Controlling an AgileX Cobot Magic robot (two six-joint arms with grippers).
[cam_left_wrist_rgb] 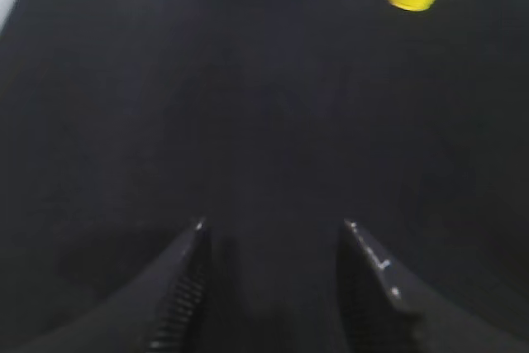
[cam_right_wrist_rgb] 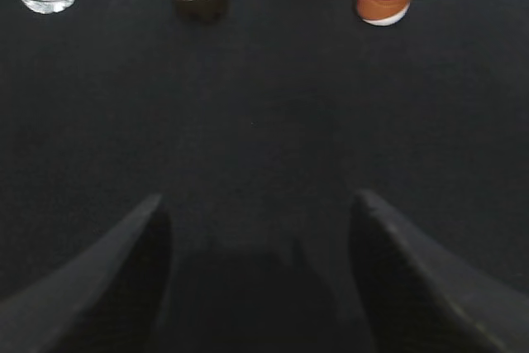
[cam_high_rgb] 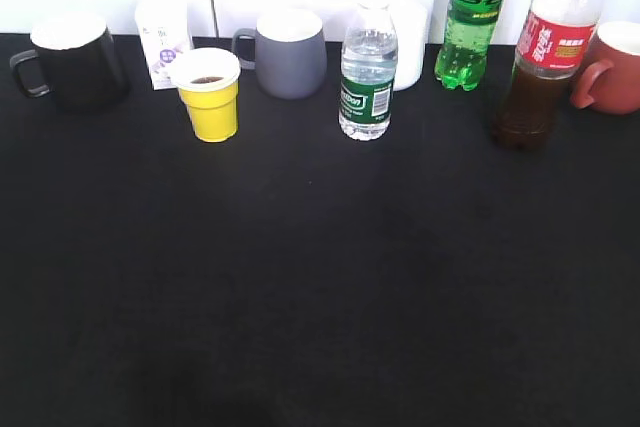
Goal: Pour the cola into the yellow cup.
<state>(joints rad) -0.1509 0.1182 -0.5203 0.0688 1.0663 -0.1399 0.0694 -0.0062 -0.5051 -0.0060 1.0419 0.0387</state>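
We see the cola [cam_high_rgb: 548, 57] standing upright at the far right of the black table [cam_high_rgb: 320, 287], just beside a red mug [cam_high_rgb: 612, 69], while the yellow cup [cam_high_rgb: 209, 95] sits far left of centre, well apart from it, with a little dark liquid already inside. Our left gripper [cam_left_wrist_rgb: 277, 287] and right gripper [cam_right_wrist_rgb: 260, 274] both hang spread wide over bare cloth, holding nothing. We judge 2 risks: the tall bottle could tip if gripped high, and the cup is light, so a nudge from the bottle neck could knock it over and spill.
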